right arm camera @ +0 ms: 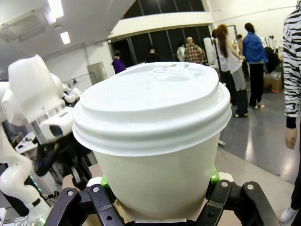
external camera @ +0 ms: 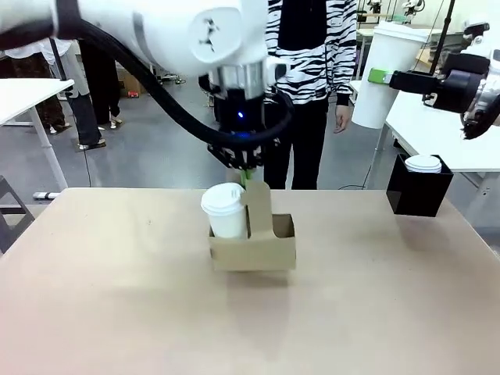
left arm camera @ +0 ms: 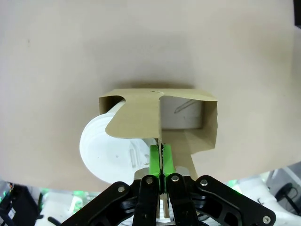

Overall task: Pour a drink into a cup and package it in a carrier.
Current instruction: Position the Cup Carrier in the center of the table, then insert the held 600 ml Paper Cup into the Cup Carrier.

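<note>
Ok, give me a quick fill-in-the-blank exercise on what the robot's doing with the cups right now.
1. The left end effector is pinched shut on the carrier's upright ____.
2. The carrier has exactly ____ cup seated in it.
3. The right end effector holds a second cup in the air, topped with a white ____.
Missing words: handle; one; lid.

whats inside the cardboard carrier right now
One white cup with a lid stands in one slot of the carrier; the slot beside it holds nothing. The lid hides whatever is in the cup, and the carrier wall covers its lower part.
</note>
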Robot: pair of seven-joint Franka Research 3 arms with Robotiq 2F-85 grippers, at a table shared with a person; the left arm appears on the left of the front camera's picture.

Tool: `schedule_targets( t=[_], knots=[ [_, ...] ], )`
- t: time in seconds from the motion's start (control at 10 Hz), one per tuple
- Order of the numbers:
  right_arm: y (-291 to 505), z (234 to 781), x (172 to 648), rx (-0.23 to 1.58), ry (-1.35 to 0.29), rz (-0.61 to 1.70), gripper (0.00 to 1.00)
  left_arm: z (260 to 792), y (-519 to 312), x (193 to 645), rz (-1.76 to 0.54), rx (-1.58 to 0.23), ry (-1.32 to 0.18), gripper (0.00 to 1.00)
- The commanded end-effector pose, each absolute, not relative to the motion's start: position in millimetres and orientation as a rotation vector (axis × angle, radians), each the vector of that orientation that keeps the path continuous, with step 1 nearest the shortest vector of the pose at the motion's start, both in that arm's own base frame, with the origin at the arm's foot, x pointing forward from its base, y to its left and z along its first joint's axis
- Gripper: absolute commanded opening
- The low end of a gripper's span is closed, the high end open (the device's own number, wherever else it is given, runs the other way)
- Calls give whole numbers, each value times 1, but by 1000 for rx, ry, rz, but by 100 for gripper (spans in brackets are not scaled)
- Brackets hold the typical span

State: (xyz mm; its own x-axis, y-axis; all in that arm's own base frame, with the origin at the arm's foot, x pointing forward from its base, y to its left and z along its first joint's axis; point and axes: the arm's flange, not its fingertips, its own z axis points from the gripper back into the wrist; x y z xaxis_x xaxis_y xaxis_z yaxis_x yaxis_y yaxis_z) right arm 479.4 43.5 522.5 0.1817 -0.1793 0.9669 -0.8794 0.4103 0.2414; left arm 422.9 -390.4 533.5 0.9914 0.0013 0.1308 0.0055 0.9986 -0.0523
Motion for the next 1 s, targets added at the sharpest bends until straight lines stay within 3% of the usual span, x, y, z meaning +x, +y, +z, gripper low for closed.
schedule_targets(
  t=[0.0, 0.9],
  knots=[
    [45, 528, 482, 1065, -1330, 661, 81, 527, -408, 429, 55, -31, -142, 2],
    [45, 528, 482, 1065, -1330, 661, 81, 498, -422, 425, 37, 8, -132, 2]
  ],
)
